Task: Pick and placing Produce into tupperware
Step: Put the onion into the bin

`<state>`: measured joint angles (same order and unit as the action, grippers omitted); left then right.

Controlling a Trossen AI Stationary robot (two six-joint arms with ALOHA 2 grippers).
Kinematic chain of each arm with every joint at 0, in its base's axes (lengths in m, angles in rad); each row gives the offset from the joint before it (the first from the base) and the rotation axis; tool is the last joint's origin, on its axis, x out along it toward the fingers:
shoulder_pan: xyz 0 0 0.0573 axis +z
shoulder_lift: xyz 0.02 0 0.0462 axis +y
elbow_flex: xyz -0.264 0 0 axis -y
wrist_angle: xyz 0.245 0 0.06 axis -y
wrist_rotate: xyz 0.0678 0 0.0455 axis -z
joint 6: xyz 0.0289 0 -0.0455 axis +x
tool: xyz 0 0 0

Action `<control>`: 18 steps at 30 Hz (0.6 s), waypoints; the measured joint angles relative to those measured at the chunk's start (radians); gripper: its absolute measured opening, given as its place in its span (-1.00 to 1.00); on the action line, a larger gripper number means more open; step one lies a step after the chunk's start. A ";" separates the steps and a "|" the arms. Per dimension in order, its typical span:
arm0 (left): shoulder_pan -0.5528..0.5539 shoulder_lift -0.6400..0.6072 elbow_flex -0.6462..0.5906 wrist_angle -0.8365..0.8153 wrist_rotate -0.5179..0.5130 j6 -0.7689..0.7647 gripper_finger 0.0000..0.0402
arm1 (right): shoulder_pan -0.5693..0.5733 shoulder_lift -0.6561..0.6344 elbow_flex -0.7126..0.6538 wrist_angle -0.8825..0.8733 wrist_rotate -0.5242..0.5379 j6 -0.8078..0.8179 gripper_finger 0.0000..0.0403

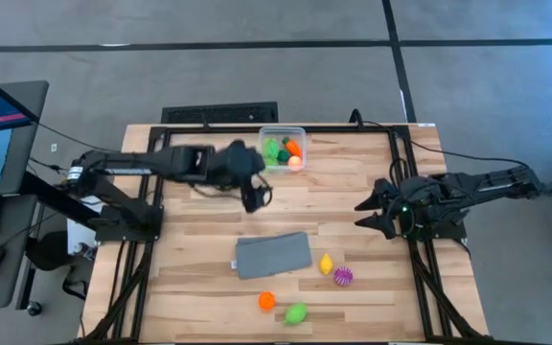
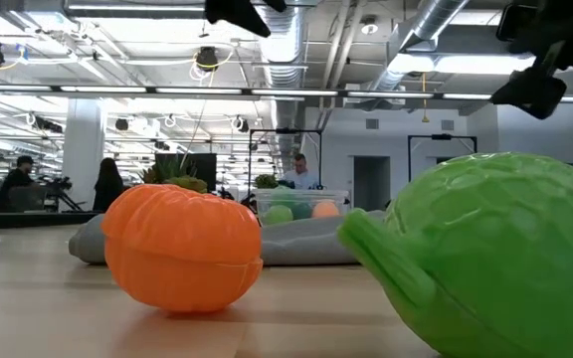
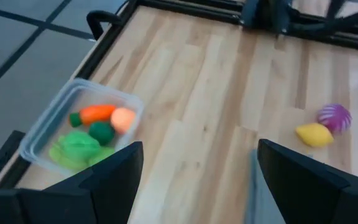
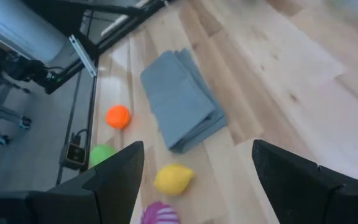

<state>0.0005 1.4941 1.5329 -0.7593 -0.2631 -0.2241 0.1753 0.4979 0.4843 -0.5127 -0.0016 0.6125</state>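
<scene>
Both pincers, left [image 1: 257, 196] and right [image 1: 372, 208], are held wide and empty. Some produce is already packed in the tupperware [image 1: 283, 132] at top middle. Four toys [image 1: 326, 264] are left on the tabletop [image 1: 353, 172], lower middle.

Clear rectangular tupperware [image 1: 300, 129] with rounded corners, upright at the far edge of the table, lid off. Inside it: a leafy green piece [image 3: 74, 148], a small dark green piece [image 3: 101, 132], an orange carrot-shaped piece [image 3: 96, 112] and a pale peach ball [image 3: 122, 119], packed close together. Out on the bare wood toward the near edge, well apart from the tub: a yellow lemon [image 1: 326, 264] just beside a spiky purple ball [image 1: 343, 276]; nearer the edge, an orange ribbed piece [image 1: 266, 301] resting near a green lumpy piece [image 1: 296, 313] with a stubby stem. All four loose, lying on the tabletop, none stacked.
</scene>
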 joint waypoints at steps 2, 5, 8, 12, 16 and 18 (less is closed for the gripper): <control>-0.061 -0.006 -0.015 -0.021 -0.054 -0.047 0.53 | 0.018 0.001 0.000 -0.014 -0.001 0.021 0.60; -0.144 -0.011 -0.052 -0.047 -0.138 -0.120 0.53 | 0.047 0.005 0.000 -0.030 -0.015 0.042 0.60; -0.221 -0.010 -0.081 -0.100 -0.212 -0.196 0.53 | 0.072 0.050 0.000 -0.015 -0.068 0.054 0.60; -0.304 -0.010 -0.146 -0.117 -0.271 -0.275 0.53 | 0.126 0.128 0.000 0.043 -0.084 0.159 0.60; -0.360 -0.010 -0.205 -0.129 -0.306 -0.340 0.53 | 0.194 0.207 0.000 0.171 -0.085 0.345 0.60; -0.380 -0.009 -0.222 -0.142 -0.306 -0.369 0.53 | 0.228 0.238 0.000 0.228 -0.086 0.399 0.60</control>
<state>-0.3793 1.4849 1.3108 -0.9008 -0.5690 -0.5934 0.4030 0.7364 0.4844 -0.2845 -0.0874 1.0119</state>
